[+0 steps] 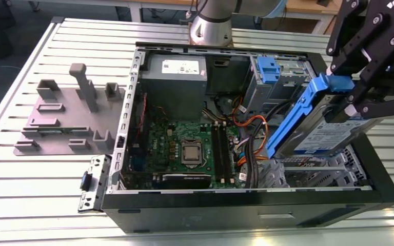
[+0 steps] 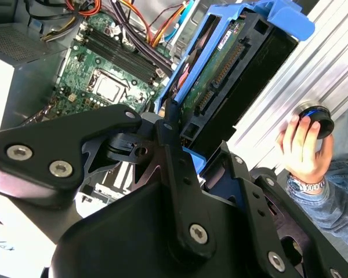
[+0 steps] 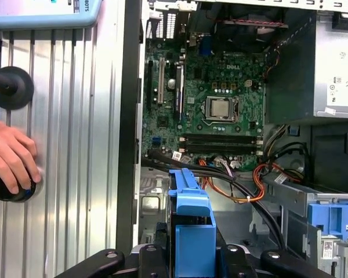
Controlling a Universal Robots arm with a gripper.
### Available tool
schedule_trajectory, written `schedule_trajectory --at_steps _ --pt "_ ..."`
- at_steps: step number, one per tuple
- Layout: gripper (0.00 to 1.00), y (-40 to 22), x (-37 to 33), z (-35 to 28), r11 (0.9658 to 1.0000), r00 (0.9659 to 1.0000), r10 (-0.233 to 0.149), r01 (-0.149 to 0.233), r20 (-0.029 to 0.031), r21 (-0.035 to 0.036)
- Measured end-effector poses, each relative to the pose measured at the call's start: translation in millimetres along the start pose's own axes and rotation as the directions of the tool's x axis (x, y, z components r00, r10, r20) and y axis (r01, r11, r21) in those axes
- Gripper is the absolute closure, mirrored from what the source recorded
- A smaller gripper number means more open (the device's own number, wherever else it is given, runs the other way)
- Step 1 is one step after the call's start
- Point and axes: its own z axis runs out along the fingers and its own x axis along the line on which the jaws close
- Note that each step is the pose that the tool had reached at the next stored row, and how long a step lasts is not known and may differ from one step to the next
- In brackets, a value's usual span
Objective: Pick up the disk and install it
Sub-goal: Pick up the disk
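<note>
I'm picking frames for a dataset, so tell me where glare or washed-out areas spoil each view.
Exterior view: bright reflections streak the slatted table along the near edge; the disk in the gripper reads clearly. Second wrist view: the area beside the motherboard is blown out white. First wrist view: evenly lit, with only mild sheen on the table beside the person's hand.

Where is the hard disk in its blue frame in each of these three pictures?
Exterior view: the disk hangs tilted over the open computer case at the exterior view's right, held by the gripper.
Second wrist view: the disk shows its circuit-board side and connector, just past the gripper's fingers.
First wrist view: its blue frame shows end-on.
Shared landmark: the green motherboard.
</note>
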Motion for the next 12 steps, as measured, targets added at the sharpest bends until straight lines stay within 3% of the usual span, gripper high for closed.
schedule_trajectory --at_steps 12 --pt "0.64 -5.9 1.2 0.6 1.0 1.0 0.0 0.0 0.0 -0.0001"
